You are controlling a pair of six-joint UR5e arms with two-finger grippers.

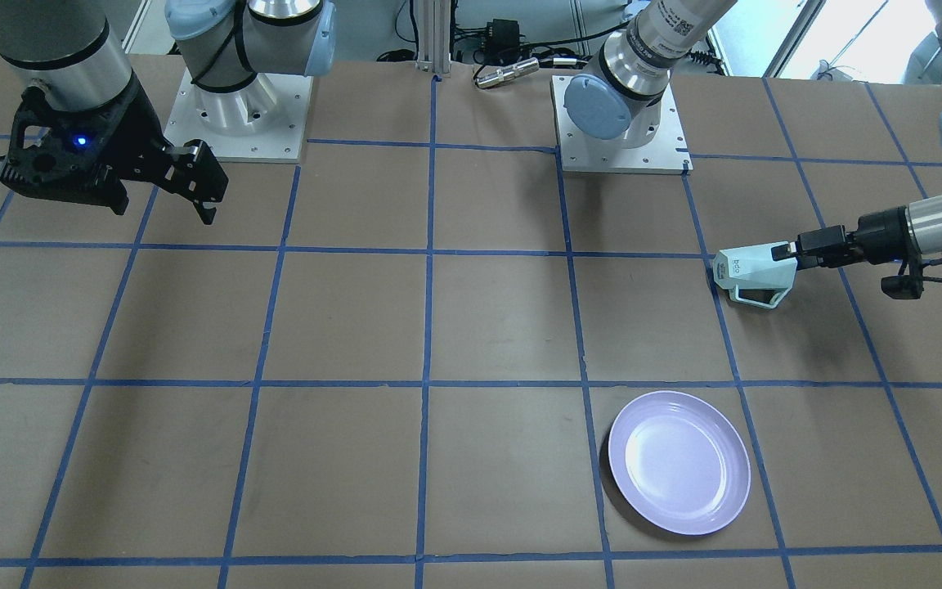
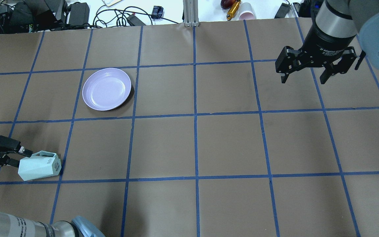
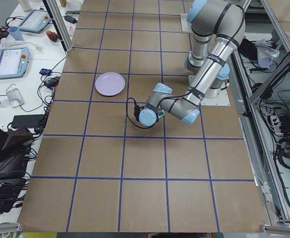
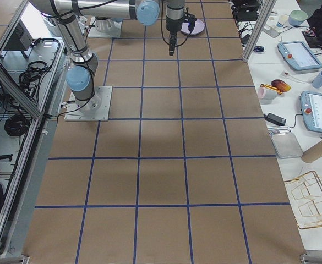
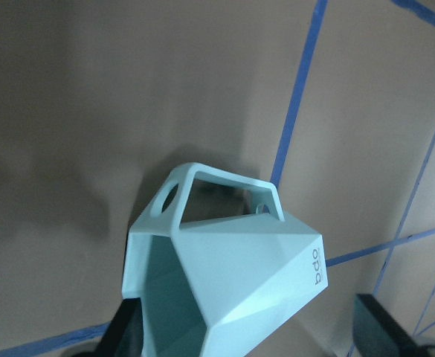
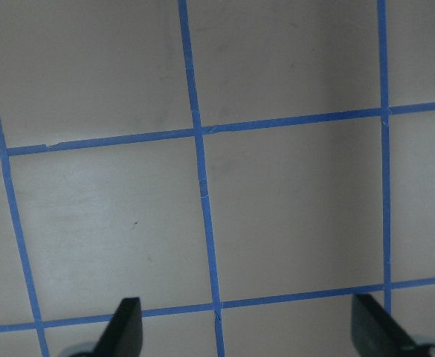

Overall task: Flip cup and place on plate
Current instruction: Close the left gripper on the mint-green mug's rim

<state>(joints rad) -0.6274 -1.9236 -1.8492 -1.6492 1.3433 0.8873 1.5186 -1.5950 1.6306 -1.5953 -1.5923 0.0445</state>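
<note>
Now, cup (image 2: pixel 39 166) on its side, mouth end between left gripper's (image 2: pixel 21 157) wide jaws, plate (image 2: pixel 107 89) well apart, right gripper's (image 2: pixel 304 80) jaws wide.

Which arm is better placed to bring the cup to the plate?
Left: the left pincer sits at the cup, with the plate on that side; the right pincer hangs far across the table.

Cup (image 1: pixel 753 268) mint-green – plate (image 1: pixel 678 462) lavender – table (image 1: pixel 504 311) brown, blue grid.
</note>
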